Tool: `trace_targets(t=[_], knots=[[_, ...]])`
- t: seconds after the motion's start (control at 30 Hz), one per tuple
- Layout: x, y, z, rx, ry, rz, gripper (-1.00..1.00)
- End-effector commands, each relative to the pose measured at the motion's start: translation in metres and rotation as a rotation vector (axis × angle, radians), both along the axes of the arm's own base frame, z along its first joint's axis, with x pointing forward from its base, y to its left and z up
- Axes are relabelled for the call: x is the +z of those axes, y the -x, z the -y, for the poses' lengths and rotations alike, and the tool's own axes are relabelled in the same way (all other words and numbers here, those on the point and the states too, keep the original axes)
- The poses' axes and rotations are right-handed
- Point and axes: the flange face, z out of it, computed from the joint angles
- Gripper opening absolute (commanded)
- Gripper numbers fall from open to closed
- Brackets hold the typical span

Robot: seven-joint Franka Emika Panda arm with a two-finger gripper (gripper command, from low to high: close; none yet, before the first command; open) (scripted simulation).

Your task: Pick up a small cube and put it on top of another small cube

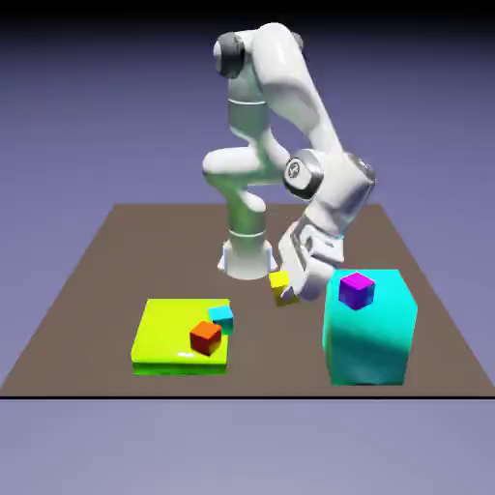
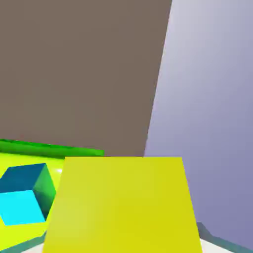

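The small yellow cube [image 1: 281, 287] hangs above the table between the lime slab and the big cyan block, held in my gripper [image 1: 286, 289], which is shut on it. In the hand view the yellow cube [image 2: 121, 205] fills the lower middle and hides both fingertips. A small cyan cube [image 1: 222, 316] sits on the lime-green slab [image 1: 169, 338], also seen as the cyan cube [image 2: 24, 195] at the lower left of the hand view. A red cube [image 1: 205, 336] rests on the same slab, touching the cyan one's corner.
A big cyan block [image 1: 369, 327] stands at the exterior view's right with a small purple cube [image 1: 357, 289] on top. The brown table [image 1: 116, 261] ends close in front of the slab; the table's edge [image 2: 158, 99] runs diagonally in the hand view.
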Motion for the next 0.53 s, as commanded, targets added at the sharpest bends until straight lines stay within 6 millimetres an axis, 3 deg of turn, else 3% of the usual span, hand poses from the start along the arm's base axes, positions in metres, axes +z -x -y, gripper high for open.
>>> trace_targets(t=[0.0, 0.07, 0.1, 0.17, 0.27, 0.3, 0.33, 0.37, 0.47, 0.5], knots=[[0.012, 0.009, -0.017, 0.101, 0.028, 0.025, -1.0], [0.036, 0.041, -0.067, 0.338, 0.095, 0.076, -1.0], [0.043, 0.052, -0.08, 0.398, 0.115, 0.078, -1.0], [0.045, 0.055, -0.083, 0.408, 0.119, 0.076, -1.0], [-0.012, 0.03, -0.063, 0.408, 0.119, 0.076, -1.0], [-0.013, 0.029, -0.062, 0.408, 0.119, 0.076, -1.0], [-0.013, 0.029, -0.062, 0.408, 0.119, 0.076, 1.0], [-0.013, 0.029, -0.062, 0.408, 0.119, 0.076, 1.0], [0.043, 0.054, -0.082, 0.408, 0.119, 0.076, 1.0], [0.045, 0.055, -0.083, 0.408, 0.119, 0.076, 1.0]])
